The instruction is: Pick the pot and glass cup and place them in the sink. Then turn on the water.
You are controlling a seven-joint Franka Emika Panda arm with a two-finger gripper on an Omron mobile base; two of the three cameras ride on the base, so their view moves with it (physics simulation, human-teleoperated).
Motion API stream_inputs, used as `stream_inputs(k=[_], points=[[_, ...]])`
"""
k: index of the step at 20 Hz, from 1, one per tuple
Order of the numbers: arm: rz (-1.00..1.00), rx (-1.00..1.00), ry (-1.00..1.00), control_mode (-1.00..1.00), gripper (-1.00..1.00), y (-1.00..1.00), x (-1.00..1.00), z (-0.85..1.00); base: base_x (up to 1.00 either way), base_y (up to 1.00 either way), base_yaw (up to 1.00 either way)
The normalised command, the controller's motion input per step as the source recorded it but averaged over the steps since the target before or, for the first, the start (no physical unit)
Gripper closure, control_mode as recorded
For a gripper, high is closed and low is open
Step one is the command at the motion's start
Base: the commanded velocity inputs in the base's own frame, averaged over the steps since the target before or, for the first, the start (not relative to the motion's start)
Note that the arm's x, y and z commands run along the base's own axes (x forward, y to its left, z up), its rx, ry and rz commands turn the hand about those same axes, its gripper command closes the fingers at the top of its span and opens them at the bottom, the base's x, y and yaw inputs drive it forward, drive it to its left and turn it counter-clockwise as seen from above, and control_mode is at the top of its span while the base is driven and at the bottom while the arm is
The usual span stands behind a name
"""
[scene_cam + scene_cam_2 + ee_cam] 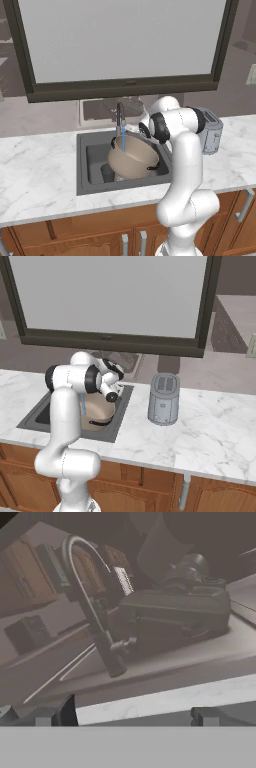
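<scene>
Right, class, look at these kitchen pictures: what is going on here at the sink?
A white robot arm is working at the sink. The pot already sits tilted in the basin, with the glass cup low beside it. A thin blue stream of water falls from the faucet into the pot, so the tap is on. The gripper is open and holds nothing, facing the faucet's base. A toaster stands on the counter.

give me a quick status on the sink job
End effector open, empty, by the faucet. Pot tilted in the sink, glass cup beside it, water running. Nothing in the way.
</scene>
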Motion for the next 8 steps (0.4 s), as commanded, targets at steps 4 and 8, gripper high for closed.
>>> stream_inputs(k=[4, 8], points=[[0.00, 0.03, 0.00, -1.00, -1.00, -0.96, 0.00, 0.02, 0.00, 0.00, 0.00], [0.00, 0.04, 0.00, -1.00, -1.00, -0.89, 0.00, 0.04, 0.00, 0.00, 0.00]])
